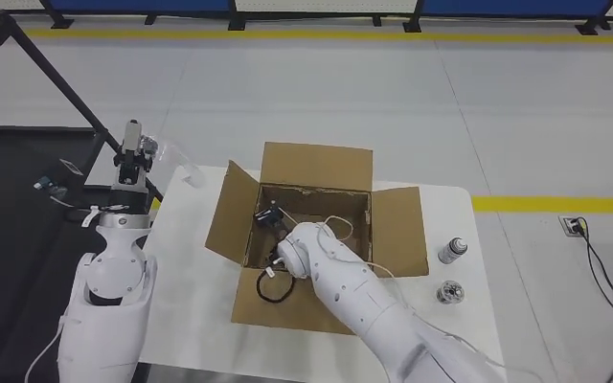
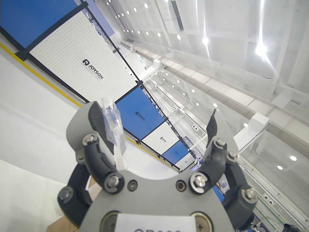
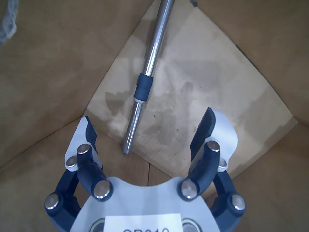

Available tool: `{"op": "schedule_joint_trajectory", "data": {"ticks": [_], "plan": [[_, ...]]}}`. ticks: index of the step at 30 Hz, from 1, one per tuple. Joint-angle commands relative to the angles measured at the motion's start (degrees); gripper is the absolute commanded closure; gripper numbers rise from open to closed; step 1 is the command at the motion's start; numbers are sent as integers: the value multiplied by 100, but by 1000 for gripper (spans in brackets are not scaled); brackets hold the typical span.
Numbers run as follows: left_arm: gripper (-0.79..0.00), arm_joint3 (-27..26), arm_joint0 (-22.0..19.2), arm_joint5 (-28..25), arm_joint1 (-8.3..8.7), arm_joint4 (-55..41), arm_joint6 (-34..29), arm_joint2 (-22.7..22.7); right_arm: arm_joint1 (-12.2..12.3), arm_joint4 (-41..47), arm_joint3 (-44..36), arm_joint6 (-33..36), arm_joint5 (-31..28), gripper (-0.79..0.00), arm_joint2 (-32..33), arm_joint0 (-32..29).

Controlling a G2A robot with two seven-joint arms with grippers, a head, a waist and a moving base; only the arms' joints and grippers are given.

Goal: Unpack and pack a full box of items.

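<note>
Hovering inside box (image 1: 316, 165), right tool (image 3: 148, 118) gapes wide, empty, over rod (image 3: 154, 49) lying flat on box floor. Rod likely stiff, heavyish, slick; dark collar (image 3: 144, 88) looks best hold. Left tool (image 2: 154, 111) open too, clear bag (image 2: 114, 120) clinging to one pad (image 2: 96, 115).

A logo with a word stands on the white wall panel (image 2: 93, 69) and the blue panel (image 2: 141, 117). The label (image 2: 154, 221) on the left hand (image 2: 154, 112) and the label (image 3: 143, 222) on the right hand (image 3: 147, 115) show cut-off characters.

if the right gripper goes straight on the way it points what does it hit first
Most likely the rod lying on the box floor, ahead of the right gripper; depth is unclear.
</note>
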Motion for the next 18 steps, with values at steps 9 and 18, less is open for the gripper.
{"op": "schedule_joint_trajectory", "data": {"ticks": [9,18], "plan": [[-785,14,72,96,-1,27,33,-25,-462,-68,734,-169,174,-785,-264,112],[-785,188,-47,129,-8,0,22,8,-715,102,1288,-376,111,-785,-216,250]]}}
